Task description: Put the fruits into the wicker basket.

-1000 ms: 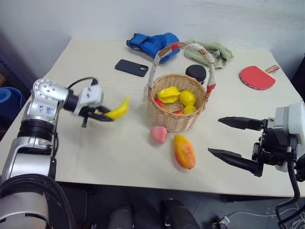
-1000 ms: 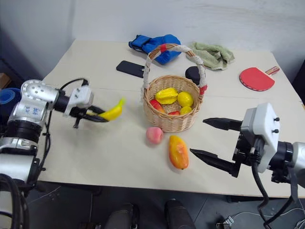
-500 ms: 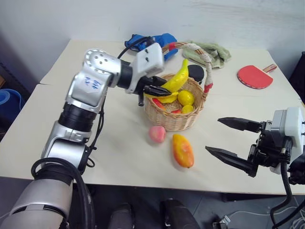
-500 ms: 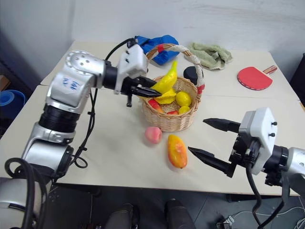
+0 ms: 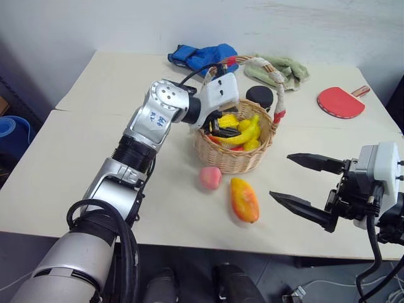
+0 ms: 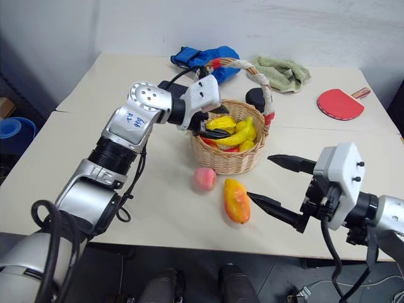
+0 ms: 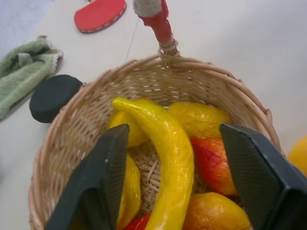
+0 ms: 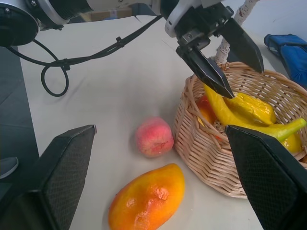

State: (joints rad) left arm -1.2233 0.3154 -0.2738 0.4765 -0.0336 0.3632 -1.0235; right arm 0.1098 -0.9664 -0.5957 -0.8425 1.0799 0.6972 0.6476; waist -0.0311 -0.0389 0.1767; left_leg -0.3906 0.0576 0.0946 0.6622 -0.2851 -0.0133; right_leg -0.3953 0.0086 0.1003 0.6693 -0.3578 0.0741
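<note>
The round tan woven wicker basket [image 5: 235,159] with its tall rope-wrapped arched handle is sitting at the centre of the head views on the pale table [image 5: 95,158]. 1 curved yellow toy banana [image 5: 243,134] is lying inside it, on top of several other yellow, orange and red toy fruits. 2 fruits are lying on the table below the basket in the frame: 1 small round pink peach [image 5: 210,178], just beside the basket wall, and 1 larger oval orange-red mango [image 5: 244,199], near the peach but apart from it.

The left gripper [image 5: 222,127] is reaching over the basket's left rim, its 2 black fingers spread wide on either side of the banana and gripping nothing. The left wrist view is showing clear gaps between both fingers and the banana [image 7: 168,167], which the head views are not making plain. The right gripper [image 5: 302,182] is hanging at the lower right of the frame, its 2 fingers fully parted and empty, well apart from the mango. The right wrist view is showing the peach [image 8: 154,137] and mango [image 8: 148,200] from above at a slant, with the left gripper's [image 8: 229,67] fingers above the basket rim.

Along the upper edge of the table are lying 1 blue cloth bundle [image 5: 201,58], 1 crumpled green towel [image 5: 281,68], 1 small black round case [image 5: 259,96] behind the basket, and 1 red table-tennis paddle [image 5: 341,101] at the upper right. The left arm is covering the table left of the basket.
</note>
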